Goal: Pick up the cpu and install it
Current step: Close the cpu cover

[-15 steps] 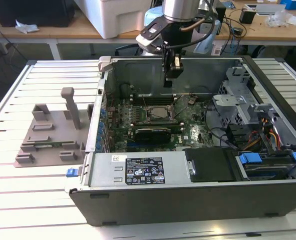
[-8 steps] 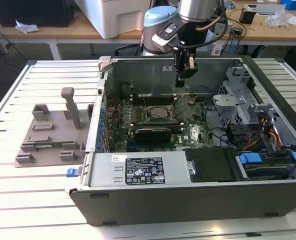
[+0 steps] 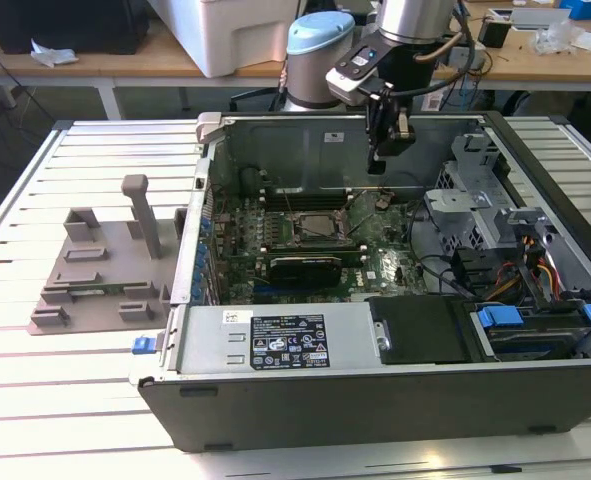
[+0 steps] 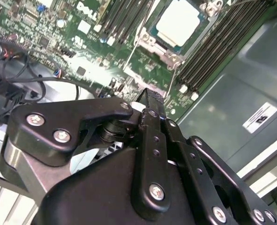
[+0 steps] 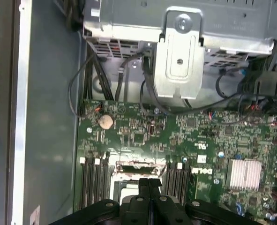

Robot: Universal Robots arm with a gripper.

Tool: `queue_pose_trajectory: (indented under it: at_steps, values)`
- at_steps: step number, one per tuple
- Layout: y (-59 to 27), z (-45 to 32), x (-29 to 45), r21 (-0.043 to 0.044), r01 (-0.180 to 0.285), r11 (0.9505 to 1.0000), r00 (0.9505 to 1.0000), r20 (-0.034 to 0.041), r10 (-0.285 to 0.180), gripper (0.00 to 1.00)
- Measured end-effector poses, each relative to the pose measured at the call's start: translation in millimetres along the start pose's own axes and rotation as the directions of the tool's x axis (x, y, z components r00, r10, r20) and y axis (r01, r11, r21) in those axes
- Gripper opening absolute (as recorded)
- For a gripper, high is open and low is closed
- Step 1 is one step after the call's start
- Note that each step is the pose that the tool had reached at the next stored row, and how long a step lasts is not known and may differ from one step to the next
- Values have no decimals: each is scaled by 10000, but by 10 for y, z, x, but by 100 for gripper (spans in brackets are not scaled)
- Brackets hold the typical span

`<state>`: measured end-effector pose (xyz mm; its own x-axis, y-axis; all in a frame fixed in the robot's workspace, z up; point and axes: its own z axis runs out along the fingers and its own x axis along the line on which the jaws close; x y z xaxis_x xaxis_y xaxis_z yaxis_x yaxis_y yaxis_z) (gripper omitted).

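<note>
In the exterior view, the open case (image 3: 375,395) lies on the slatted bench (image 3: 35,400), with a grey jig (image 3: 95,270) beside it on the exterior view's left. The arm reaches down over the case. The claw (image 3: 378,160) hangs above the board (image 3: 375,262), close to the back wall. It is off to the exterior view's right of the socket (image 3: 310,228) and touches nothing. What lies in the socket I can't make out from here.

The second wrist view settles that. The cpu (image 4: 178,22) sits in the socket, lying flat with its silver-grey top up and a pale rim showing round it. It is square, so it has no long axis to speak of. Its edges run in line with the memory slots (image 4: 218,47) that flank the socket on both sides. The claw's tip is well apart from the cpu, with bare board between them. One finger (image 4: 150,122) shows edge-on here, so this view doesn't tell the gap.

The first wrist view looks straight along the claw. The two fingers are pressed together with only a thin seam between them, and nothing is pinched. Just past the tip the socket's metal frame peeks out, mostly hidden. Farther along the board are a coin cell (image 5: 106,122) and a finned heat sink (image 5: 243,172). Beyond them stands a steel bracket (image 5: 179,56) with black cables beside it.
</note>
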<state>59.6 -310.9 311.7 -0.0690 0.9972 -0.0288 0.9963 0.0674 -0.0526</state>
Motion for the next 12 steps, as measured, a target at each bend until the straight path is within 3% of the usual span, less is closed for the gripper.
queue_pose_trajectory:
  at_steps: [4, 12]
  values:
    - [118, -6, -7, 0, -1, 10000, 10000, -1, 1, 11]
    - [233, -12, -12, 0, -2, 10000, 10000, 0, 2, 11]
